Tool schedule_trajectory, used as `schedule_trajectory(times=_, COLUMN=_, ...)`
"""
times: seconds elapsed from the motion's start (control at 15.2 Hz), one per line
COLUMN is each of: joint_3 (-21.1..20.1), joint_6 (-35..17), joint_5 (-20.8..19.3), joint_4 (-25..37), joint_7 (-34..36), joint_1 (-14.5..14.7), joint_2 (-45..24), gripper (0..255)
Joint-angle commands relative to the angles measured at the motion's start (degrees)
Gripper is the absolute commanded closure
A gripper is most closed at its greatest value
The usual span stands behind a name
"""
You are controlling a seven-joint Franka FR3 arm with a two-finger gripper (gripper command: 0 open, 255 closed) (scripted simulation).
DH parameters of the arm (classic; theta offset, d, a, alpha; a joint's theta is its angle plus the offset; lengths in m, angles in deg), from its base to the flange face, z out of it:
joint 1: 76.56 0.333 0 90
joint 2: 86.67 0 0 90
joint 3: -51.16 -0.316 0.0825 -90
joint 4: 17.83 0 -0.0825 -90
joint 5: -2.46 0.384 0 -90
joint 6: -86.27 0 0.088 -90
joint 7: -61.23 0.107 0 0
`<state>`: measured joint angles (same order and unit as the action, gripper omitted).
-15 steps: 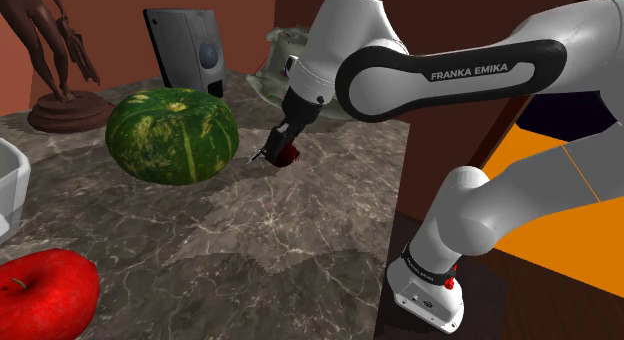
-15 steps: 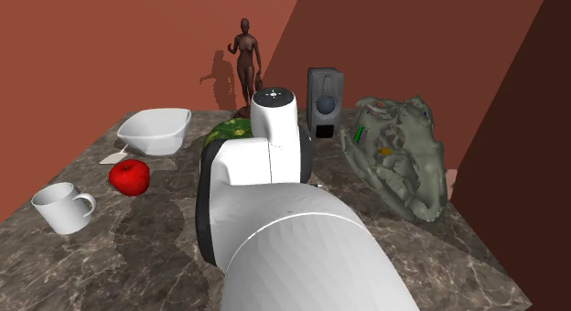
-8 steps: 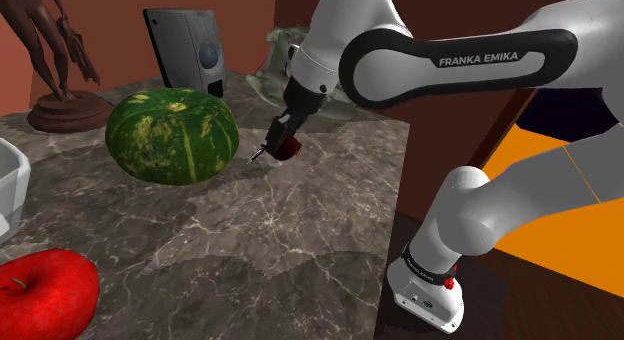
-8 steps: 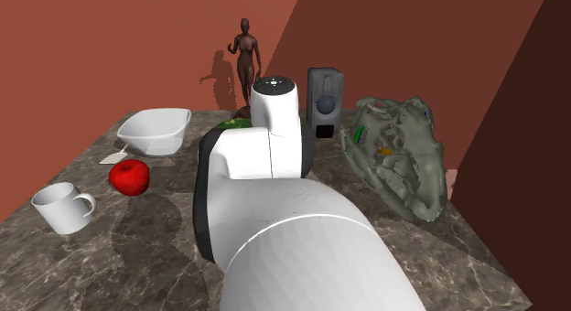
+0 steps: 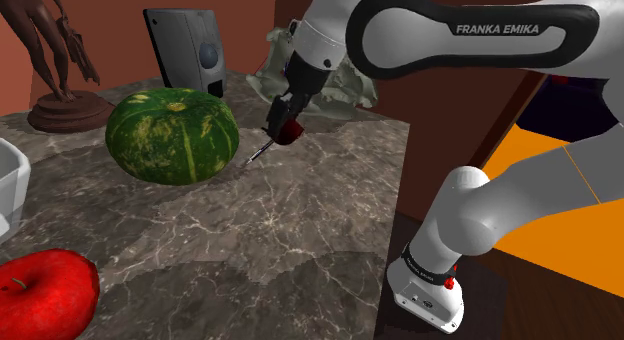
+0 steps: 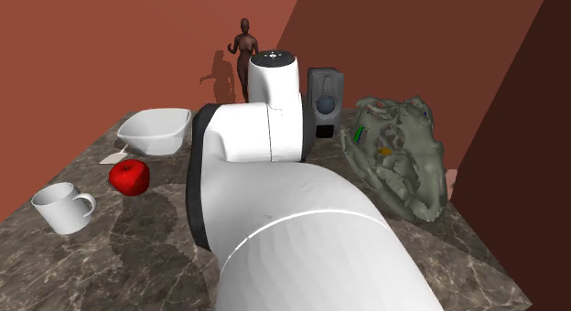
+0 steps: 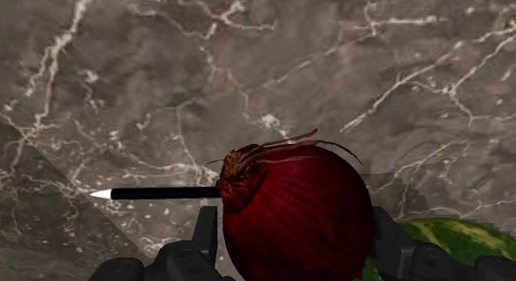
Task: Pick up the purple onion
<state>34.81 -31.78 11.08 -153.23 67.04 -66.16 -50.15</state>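
Shoulder view, closest in: red apple (image 5: 45, 293) at the front of the dark marble countertop (image 5: 290, 223), w/ the stand (image 5: 430, 288) off the counter's edge at lower right. White bowl (image 5: 8, 188) cut off by that view's left edge. In the second exterior view a white mug (image 6: 62, 209) sits nearest, apple next, bowl beyond.

Mid-counter: big green striped squash (image 5: 172, 136). Just to its right in the shoulder view hangs the gripper (image 5: 283, 131), tilted, arm (image 5: 450, 48) arching in from above.

Wrist view: the two black fingers (image 7: 205, 230) stand apart w/ the red-purple onion (image 7: 293, 217) clamped between them, both touching its sides, dry root tuft at its upper-left edge. Onion looks to be off the marble, near the squash's right flank. A thin black rod (image 7: 161, 192) w/ white tip sticks out sideways from the onion; can't tell if it's attached, or if its tip touches the counter.

Further back: dark grey device (image 5: 185, 48) upright behind the squash, brown figurine (image 5: 68, 110) at far left, grey-green lumpy object (image 5: 345, 88) behind the gripper. Red-brown walls beyond.
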Motion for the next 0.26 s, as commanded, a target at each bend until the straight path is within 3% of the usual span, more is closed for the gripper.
schedule_trajectory(times=0.0, joint_3=0.16, joint_6=1.66, joint_5=-0.18, joint_4=1.77, joint_7=0.06, joint_1=-0.11, joint_2=-0.12, gripper=255)
schedule_trajectory(times=0.2, joint_3=0.25, joint_6=2.52, joint_5=-0.28, joint_4=2.71, joint_7=0.07, joint_1=-0.17, joint_2=-0.19, gripper=255)
